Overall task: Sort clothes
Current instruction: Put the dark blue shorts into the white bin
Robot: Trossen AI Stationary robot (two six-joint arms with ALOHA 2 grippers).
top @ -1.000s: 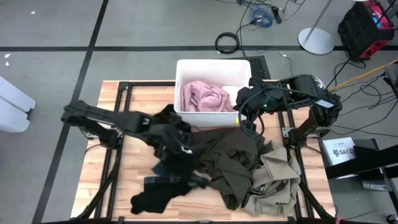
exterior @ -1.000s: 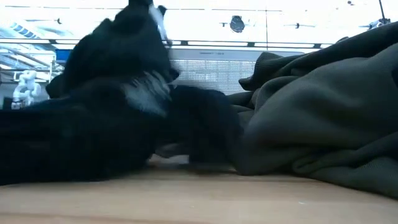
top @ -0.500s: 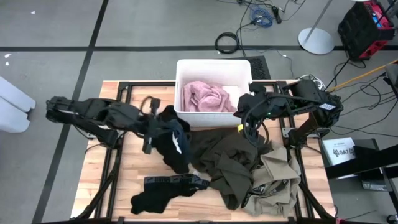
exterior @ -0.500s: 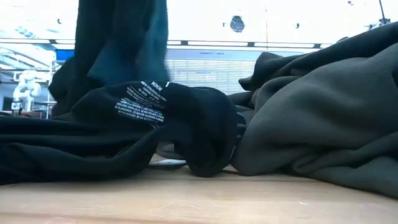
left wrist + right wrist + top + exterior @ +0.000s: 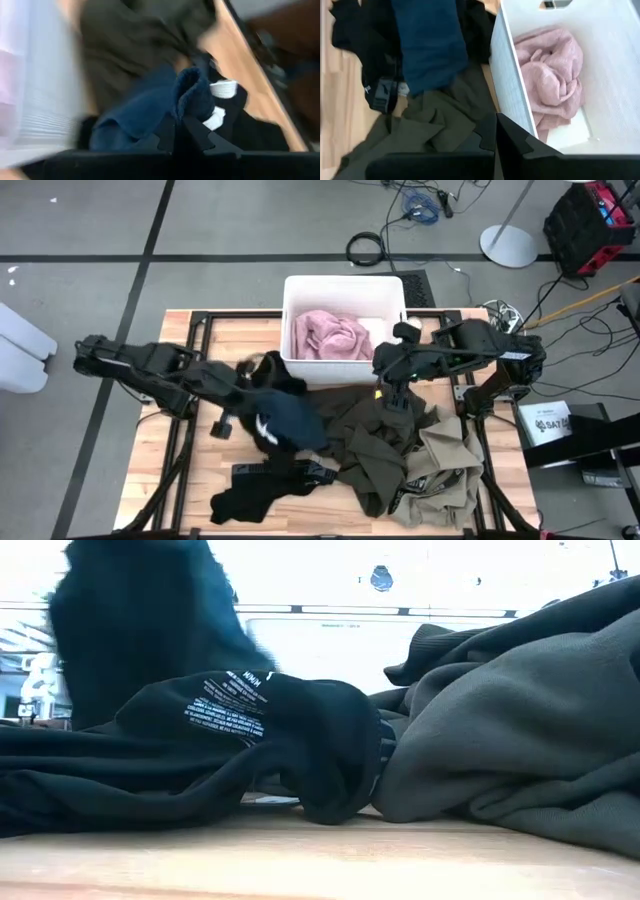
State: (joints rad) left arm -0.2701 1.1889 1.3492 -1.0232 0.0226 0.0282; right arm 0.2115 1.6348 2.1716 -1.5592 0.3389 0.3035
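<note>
— Where's the blue one now?

— The dark blue garment hangs bunched from the left gripper, whose fingers are clenched on a fold of it, over the table just in front of the white bin. Its loose end drapes onto the black clothes underneath.

— And the rest of the pile?

— The pale pink garment is already in the bin. The big olive-green garment is spread across the middle, touching the blue one's edge, and the khaki-tan garment sits at the right front corner.

— What's the other arm doing?

— The right gripper is closed on nothing, hovering by the bin's front right corner, above the olive cloth.

— See anything that could go wrong?

— I'd say the grip is on a small pinch of fabric, so the blue piece could slip out if it's swung hard. Its hanging end might also snag the black clothes and drag them along, or catch on the bin's rim instead of clearing it. And the two arms are near each other at the bin; if both move there at once they might collide.
</note>
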